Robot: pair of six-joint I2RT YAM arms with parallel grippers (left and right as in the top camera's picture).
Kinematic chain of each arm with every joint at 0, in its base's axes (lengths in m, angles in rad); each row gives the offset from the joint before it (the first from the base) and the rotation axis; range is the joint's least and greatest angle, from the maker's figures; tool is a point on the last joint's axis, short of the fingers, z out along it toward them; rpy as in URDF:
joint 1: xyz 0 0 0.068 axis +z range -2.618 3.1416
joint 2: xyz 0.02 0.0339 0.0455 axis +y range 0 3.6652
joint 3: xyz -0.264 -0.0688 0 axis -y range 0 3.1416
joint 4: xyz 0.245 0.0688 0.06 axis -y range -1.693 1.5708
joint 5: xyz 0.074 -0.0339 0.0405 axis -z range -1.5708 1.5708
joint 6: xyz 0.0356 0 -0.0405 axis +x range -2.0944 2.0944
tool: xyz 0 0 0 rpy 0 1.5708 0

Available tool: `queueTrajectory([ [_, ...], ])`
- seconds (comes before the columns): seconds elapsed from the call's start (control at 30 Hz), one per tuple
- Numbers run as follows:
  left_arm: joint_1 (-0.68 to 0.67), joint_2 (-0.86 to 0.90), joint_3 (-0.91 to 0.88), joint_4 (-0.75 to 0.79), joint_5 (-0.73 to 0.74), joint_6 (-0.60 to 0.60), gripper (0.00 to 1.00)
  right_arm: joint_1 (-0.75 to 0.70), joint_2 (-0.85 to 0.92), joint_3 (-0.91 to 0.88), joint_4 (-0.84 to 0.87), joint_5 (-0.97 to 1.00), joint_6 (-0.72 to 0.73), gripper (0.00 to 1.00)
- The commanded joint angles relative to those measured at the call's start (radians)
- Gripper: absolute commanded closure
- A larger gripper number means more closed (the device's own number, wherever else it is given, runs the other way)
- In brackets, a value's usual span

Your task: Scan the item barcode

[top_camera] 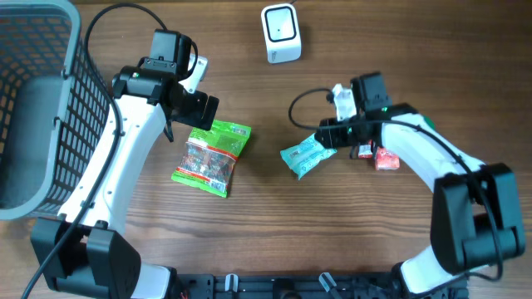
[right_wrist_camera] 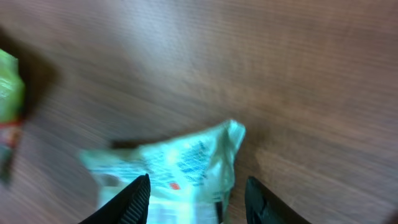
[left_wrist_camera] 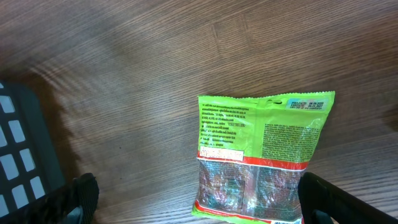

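The right wrist view alone shows the right gripper (right_wrist_camera: 196,200) partly apart, its fingers (right_wrist_camera: 138,198) straddling the crinkled mint-green foil pouch (right_wrist_camera: 177,165), not visibly pinching it. The pouch's blue print is too blurred to read. Overhead, that pouch lies flat mid-way across the brown wooden worktop (top_camera: 249,249), with small red packets (top_camera: 376,156) just beside the arm. The left gripper (left_wrist_camera: 199,199) hangs wide over a bright green plastic snack bag (left_wrist_camera: 249,143), its fine print unreadable. A grey mesh basket (top_camera: 83,100) stands left. Farthest is a white boxy scanner (top_camera: 281,33).

I see bright, even light overhead. My right wrist picture is badly blurred; the left is sharp, softly shadowed.
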Motion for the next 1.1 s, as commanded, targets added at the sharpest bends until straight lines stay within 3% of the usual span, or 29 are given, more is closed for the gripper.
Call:
queueTrajectory([
  [0.0, -0.003, -0.004, 0.010, 0.003, -0.009, 0.009, 0.00, 0.017, -0.091, 0.097, -0.081, -0.035, -0.004, 0.52],
  [0.23, -0.003, -0.004, 0.010, 0.003, -0.009, 0.008, 0.00, 0.170, -0.096, 0.048, -0.130, 0.140, -0.002, 0.86],
  [0.27, -0.003, -0.004, 0.010, 0.003, -0.009, 0.009, 0.00, 0.196, -0.095, 0.035, -0.124, 0.181, -0.003, 0.87],
  [0.47, -0.003, -0.004, 0.010, 0.003, -0.009, 0.009, 0.00, 0.307, -0.070, -0.033, -0.048, 0.415, -0.004, 0.87],
  [0.97, -0.003, -0.004, 0.010, 0.003, -0.009, 0.009, 0.00, 0.312, 0.049, -0.041, 0.024, 0.335, -0.018, 0.86],
  [1.0, -0.003, -0.004, 0.010, 0.003, -0.009, 0.009, 0.00, 0.312, 0.054, -0.044, 0.025, 0.335, -0.018, 0.83],
  [1.07, -0.003, -0.004, 0.010, 0.003, -0.009, 0.009, 0.00, 0.312, 0.079, -0.055, 0.040, 0.336, -0.038, 0.61],
])
